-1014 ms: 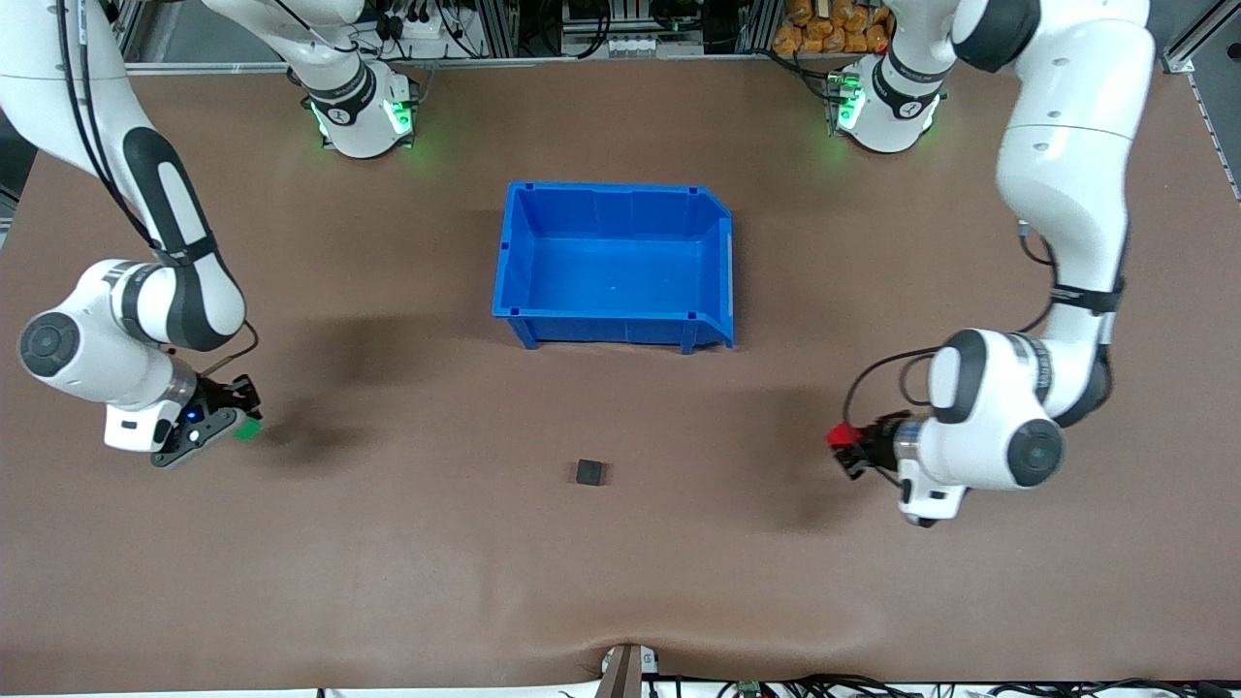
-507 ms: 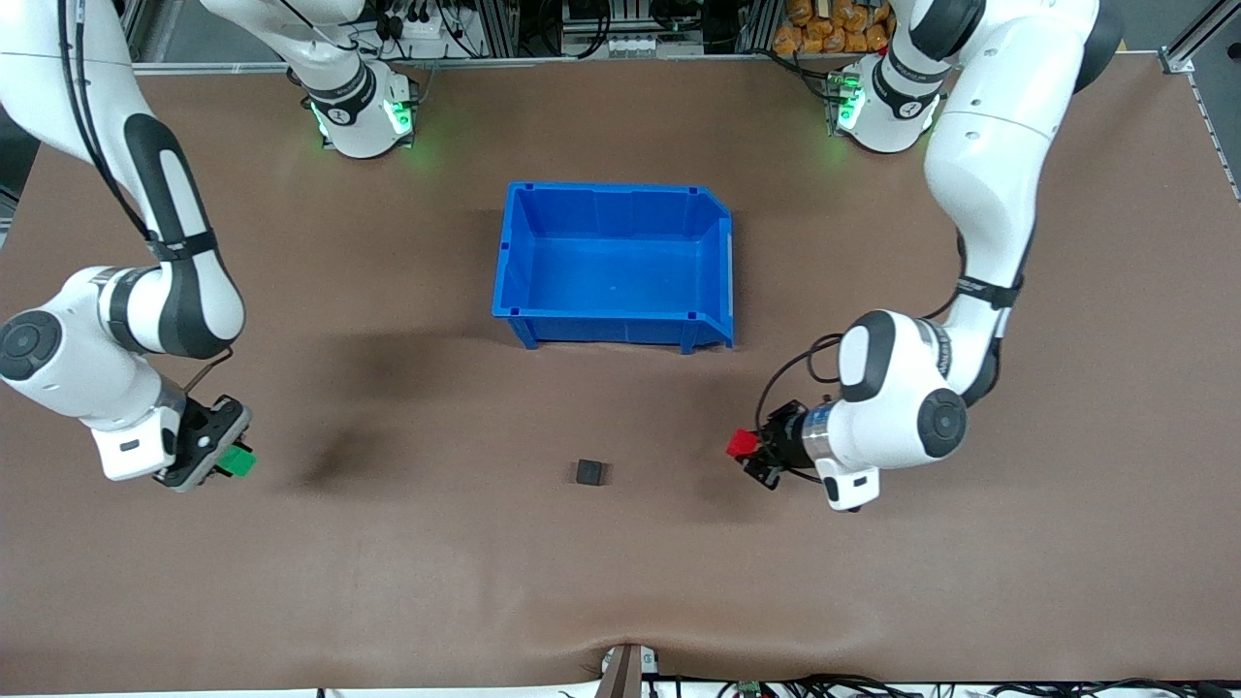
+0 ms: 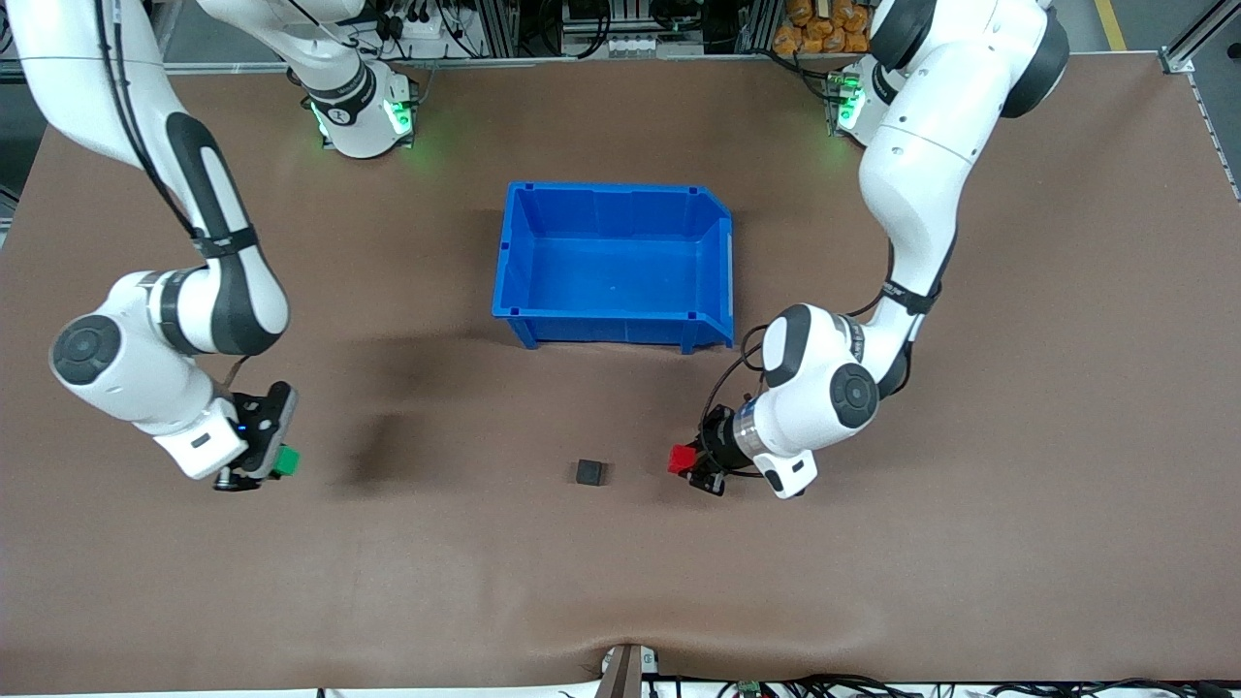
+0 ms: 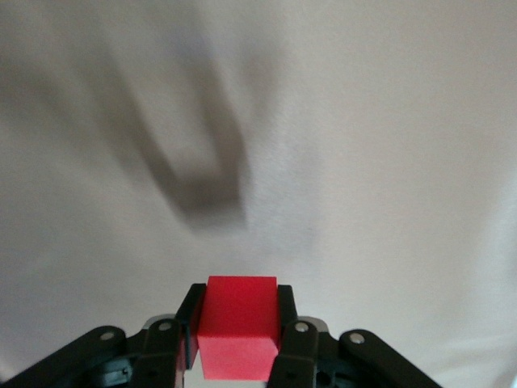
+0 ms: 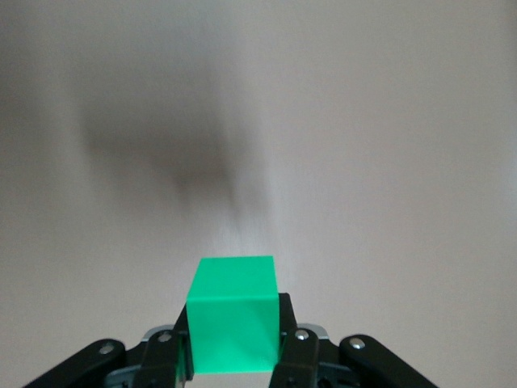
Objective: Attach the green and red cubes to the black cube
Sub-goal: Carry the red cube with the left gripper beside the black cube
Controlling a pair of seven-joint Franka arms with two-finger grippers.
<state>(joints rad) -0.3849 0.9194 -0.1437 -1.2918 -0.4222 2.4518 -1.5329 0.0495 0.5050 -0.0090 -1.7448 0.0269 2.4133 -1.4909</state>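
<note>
The black cube (image 3: 588, 472) sits on the brown table mat, nearer the front camera than the blue bin. My left gripper (image 3: 686, 461) is shut on the red cube (image 3: 682, 458), held low beside the black cube toward the left arm's end; the red cube also shows between the fingers in the left wrist view (image 4: 237, 325). My right gripper (image 3: 277, 460) is shut on the green cube (image 3: 286, 460), held above the mat toward the right arm's end; it also shows in the right wrist view (image 5: 233, 323). The black cube shows in neither wrist view.
The open blue bin (image 3: 517, 254) stands mid-table, farther from the front camera than the black cube. The brown mat (image 3: 873, 582) spreads wide around it, with a cable fitting (image 3: 625, 669) at its near edge.
My left gripper has carried the red cube across the mat toward the black cube and now hangs close beside it. My right gripper has shifted a little toward the black cube with the green cube.
</note>
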